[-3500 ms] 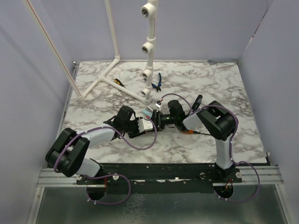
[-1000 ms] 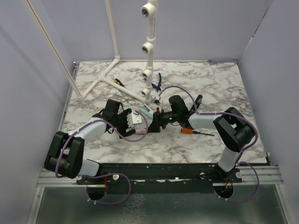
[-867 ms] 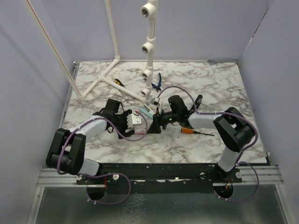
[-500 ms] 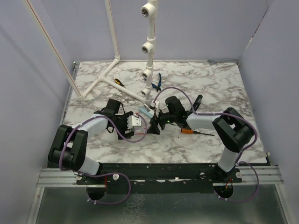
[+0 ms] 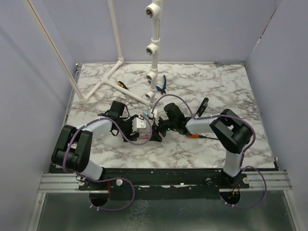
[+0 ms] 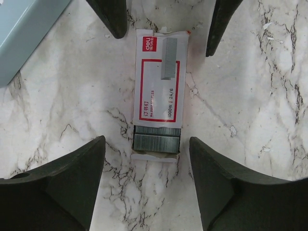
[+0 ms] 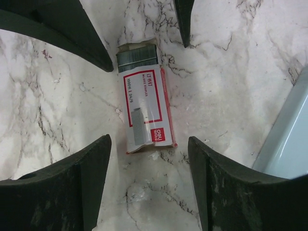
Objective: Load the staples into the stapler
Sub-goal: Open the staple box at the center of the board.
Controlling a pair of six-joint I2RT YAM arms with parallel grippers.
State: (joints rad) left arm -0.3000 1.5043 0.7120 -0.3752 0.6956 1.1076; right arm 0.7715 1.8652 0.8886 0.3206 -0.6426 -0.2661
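Observation:
The staples lie flat on the marble in a small white box with red print (image 6: pixel 159 79), grey strips (image 6: pixel 156 138) poking out of its open end. My left gripper (image 6: pixel 146 144) is open and straddles that open end without touching it. From the opposite side my right gripper (image 7: pixel 149 141) is open around the box's (image 7: pixel 143 109) closed end. In the top view the two grippers (image 5: pixel 150 130) (image 5: pixel 161 127) meet nose to nose and hide the box. The stapler (image 5: pixel 202 104), slim and black, lies behind the right arm.
A pale teal bar (image 6: pixel 24 29) (image 7: pixel 288 139) lies close beside the box. An orange-handled screwdriver (image 5: pixel 194 136) rests under the right forearm. White pipe fittings (image 5: pixel 153 48), blue-handled pliers (image 5: pixel 161 85) and a yellow-handled tool (image 5: pixel 121 83) stand further back.
Both grippers have closed in on the box from opposite sides, the left one sliding left. The left jaws have opened wider.

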